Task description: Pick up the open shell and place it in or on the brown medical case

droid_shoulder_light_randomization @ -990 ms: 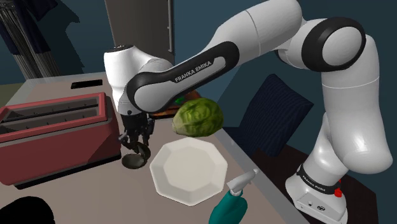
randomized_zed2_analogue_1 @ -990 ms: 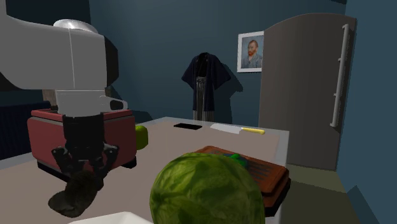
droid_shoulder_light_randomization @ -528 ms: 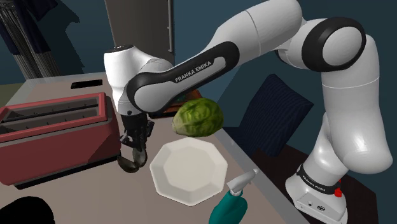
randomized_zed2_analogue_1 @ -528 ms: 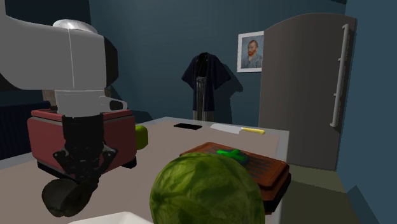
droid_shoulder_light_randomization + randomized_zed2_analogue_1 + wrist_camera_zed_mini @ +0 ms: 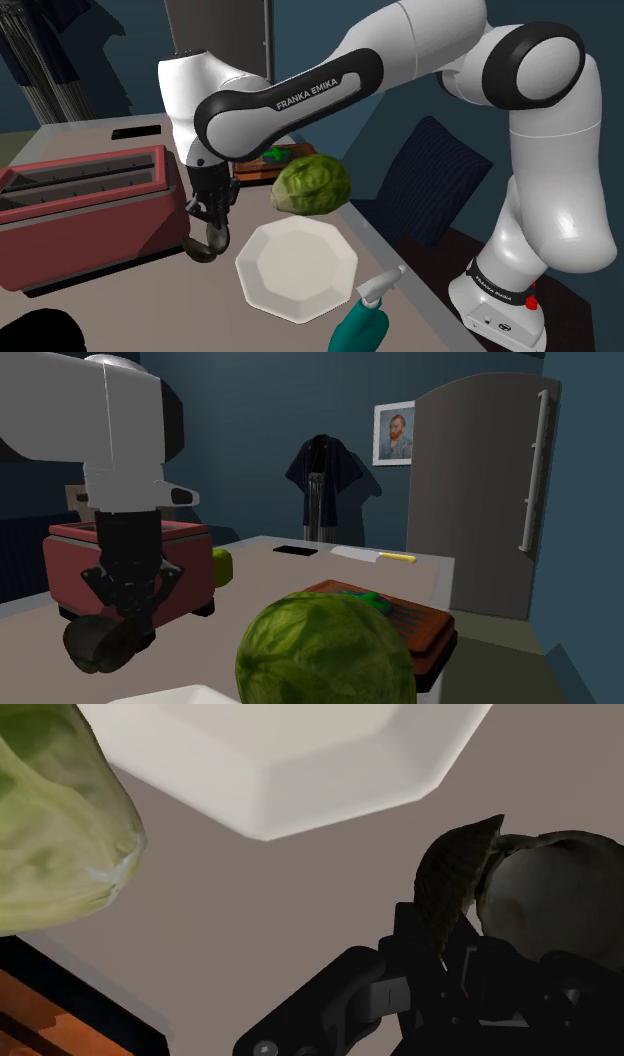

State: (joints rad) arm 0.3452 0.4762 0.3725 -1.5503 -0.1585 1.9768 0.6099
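My shoulder camera sits beside and in front of my stand (image 5: 497, 305), looking down over the table (image 5: 140, 300). The second camera sits low and close behind the cabbage (image 5: 325, 652), facing across the table to the far wall. My wrist camera looks along my pincer (image 5: 450, 954), near the table. All three share the cabbage.

On my shoulder feed I see a leafy green cabbage (image 5: 312, 184) resting on the table (image 5: 150, 300), just beside a white many-sided plate (image 5: 296, 268). A red toaster (image 5: 85, 210) stands toward that view's left, and a teal spray bottle (image 5: 365, 320) pokes in at the bottom edge. From the second exterior view I make out a framed portrait (image 5: 394, 434) on the blue wall, with a dark garment (image 5: 322, 477) hanging near it.
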